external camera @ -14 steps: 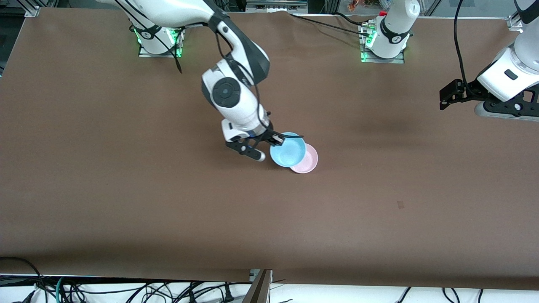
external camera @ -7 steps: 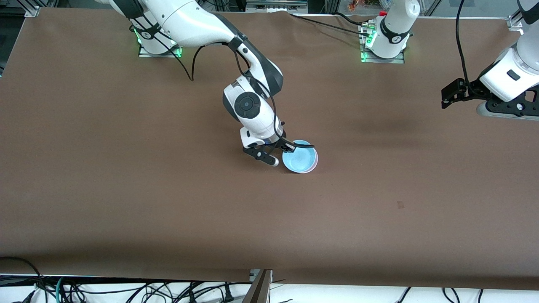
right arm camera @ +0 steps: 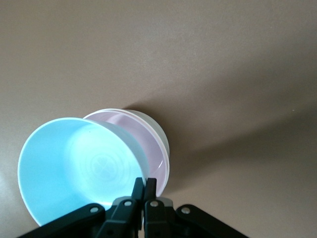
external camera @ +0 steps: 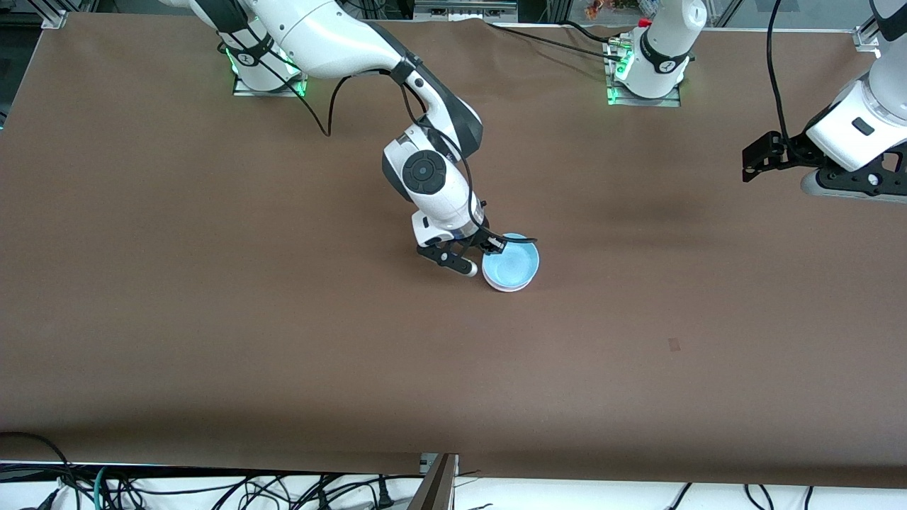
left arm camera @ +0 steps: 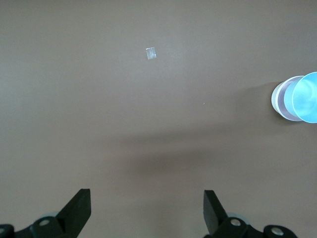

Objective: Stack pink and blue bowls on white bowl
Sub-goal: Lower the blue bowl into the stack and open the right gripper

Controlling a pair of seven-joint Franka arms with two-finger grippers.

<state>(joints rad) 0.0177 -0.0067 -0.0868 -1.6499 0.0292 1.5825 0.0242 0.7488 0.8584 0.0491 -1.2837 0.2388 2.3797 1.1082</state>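
The light blue bowl (external camera: 511, 265) is over the stack near the table's middle. My right gripper (external camera: 492, 246) is shut on its rim. In the right wrist view the blue bowl (right arm camera: 84, 163) is tilted, and the gripper (right arm camera: 146, 184) pinches its edge. Under it the pale pink bowl (right arm camera: 154, 148) sits inside the white bowl (right arm camera: 159, 130), whose outer wall shows. In the front view only a pale rim (external camera: 498, 285) shows under the blue bowl. My left gripper (external camera: 752, 161) is open and empty, waiting over the left arm's end of the table. It also shows in the left wrist view (left arm camera: 147, 203).
A small pale square mark (external camera: 674, 344) lies on the brown table (external camera: 212, 319), nearer to the front camera than the bowls. It also shows in the left wrist view (left arm camera: 151, 53). Cables hang along the table's front edge.
My right gripper has carried the blue bowl toward the left arm's end, from beside the pink bowl to over it. The pink bowl is now almost wholly covered. The left arm barely moved.
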